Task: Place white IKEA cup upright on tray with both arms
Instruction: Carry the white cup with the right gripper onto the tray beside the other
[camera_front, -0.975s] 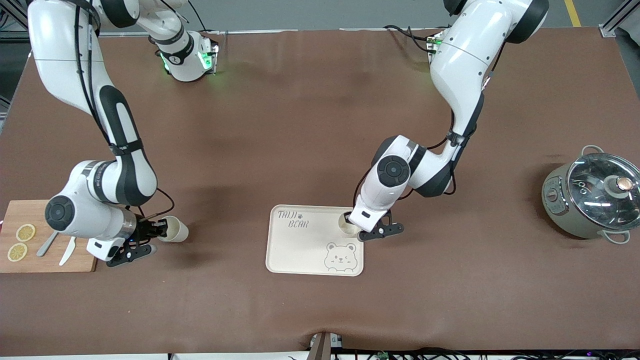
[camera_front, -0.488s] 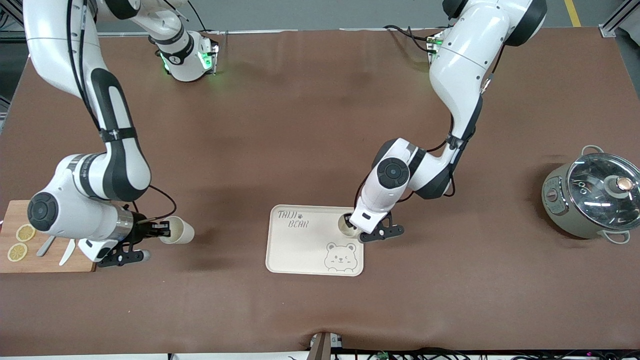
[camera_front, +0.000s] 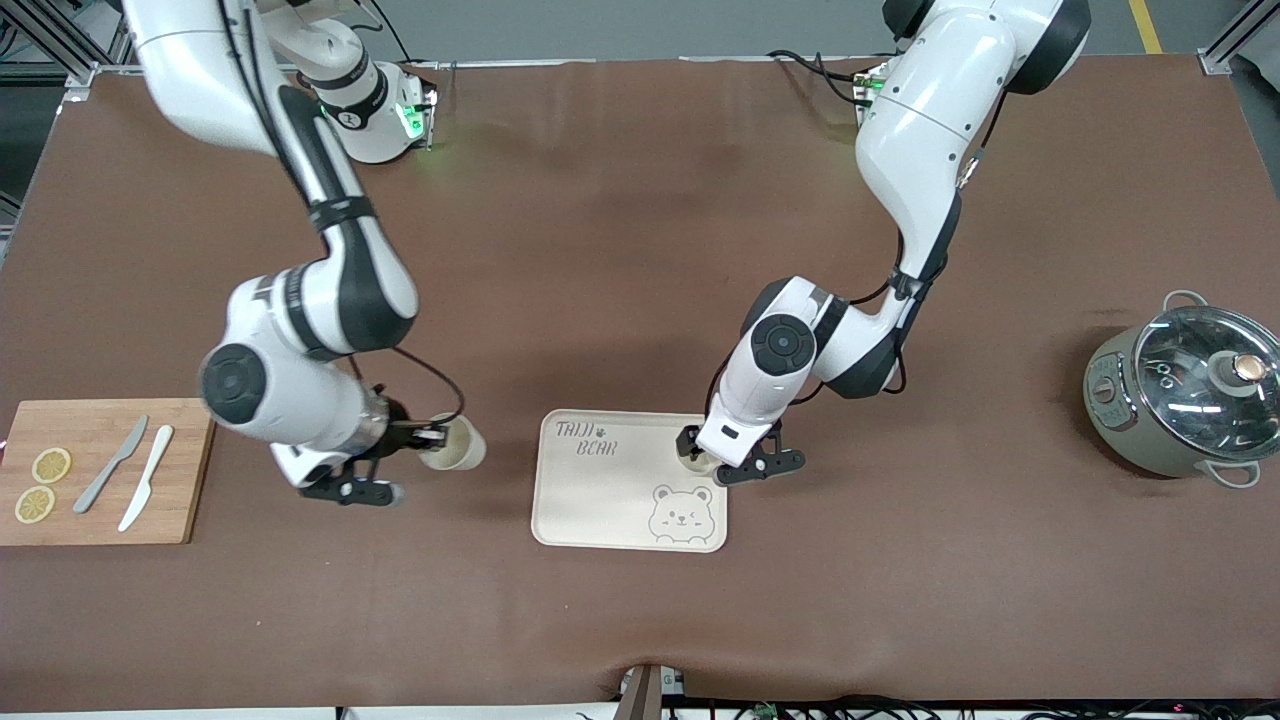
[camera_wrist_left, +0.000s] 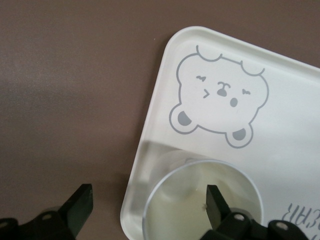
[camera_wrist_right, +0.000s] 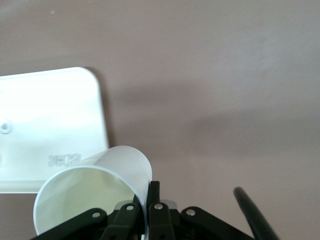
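Note:
The cream-white tray (camera_front: 610, 495) with the bear face lies mid-table; it also shows in the left wrist view (camera_wrist_left: 295, 125) and the right wrist view (camera_wrist_right: 45, 115). One white cup (camera_front: 692, 457) stands upright on the tray's corner toward the left arm's end. My left gripper (camera_front: 715, 456) is open around its wall (camera_wrist_left: 148, 196), one finger inside the cup (camera_wrist_left: 190, 210) and the other outside, off the tray. My right gripper (camera_front: 432, 437) is shut on the rim (camera_wrist_right: 148, 192) of a second white cup (camera_front: 460, 447), tilted on its side (camera_wrist_right: 90, 192), over the table beside the tray.
A wooden cutting board (camera_front: 185, 470) with two knives and two lemon slices lies at the right arm's end. A grey pot with a glass lid (camera_front: 1185, 395) stands at the left arm's end.
My right arm has carried its cup from beside the cutting board toward the tray, uncovering the board. My left gripper has hardly moved.

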